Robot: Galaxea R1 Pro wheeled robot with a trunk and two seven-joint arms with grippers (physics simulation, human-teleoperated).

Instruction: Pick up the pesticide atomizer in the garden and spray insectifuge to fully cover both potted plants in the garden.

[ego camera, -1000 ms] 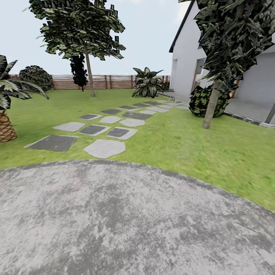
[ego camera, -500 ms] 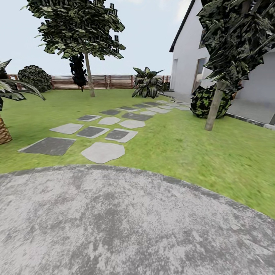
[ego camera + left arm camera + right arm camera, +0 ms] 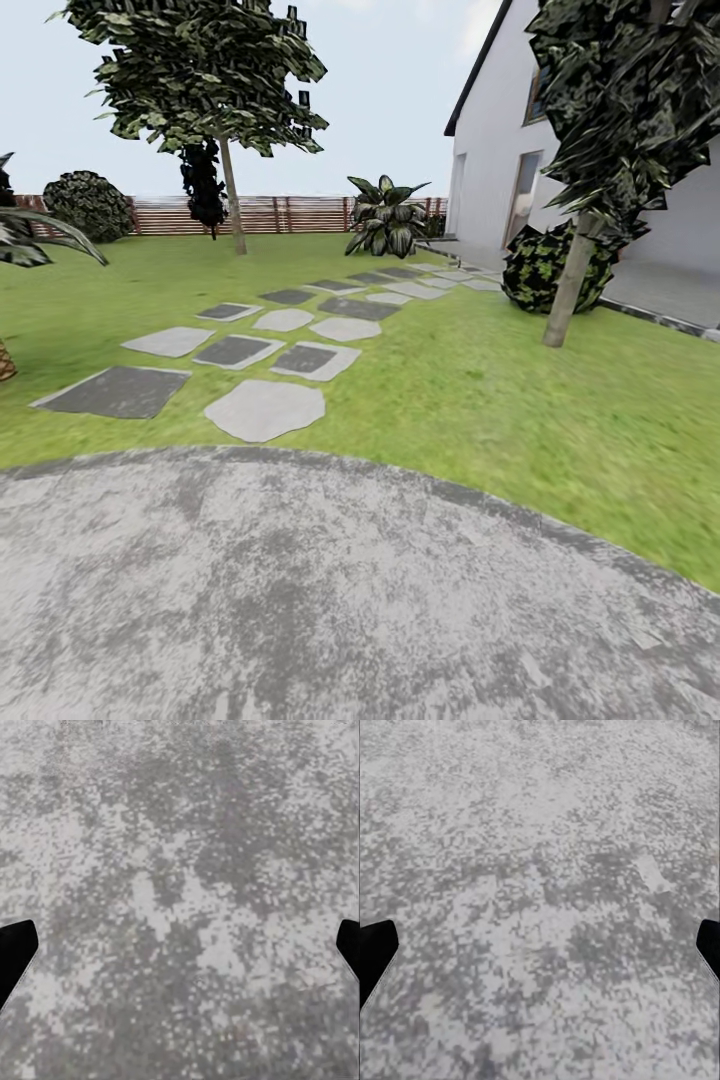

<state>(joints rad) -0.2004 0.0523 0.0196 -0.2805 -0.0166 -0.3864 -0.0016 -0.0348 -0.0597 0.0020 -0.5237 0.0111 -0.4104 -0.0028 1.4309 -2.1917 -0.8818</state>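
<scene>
— What are you looking at from the head camera?

— You are facing the garden: a green lawn, a trail of grey stepping stones running toward a brown slatted wooden fence, and a white house to the right. The mottled grey stone patio is lying nearest you.

— And your claws?

— Your left gripper is hanging spread wide, its dark fingertips sitting far apart with only patio stone between them. Your right gripper is spread just as wide above the same stone, pinching nothing.

— The atomizer, the potted plants?

— You cannot tell where they are standing.
</scene>
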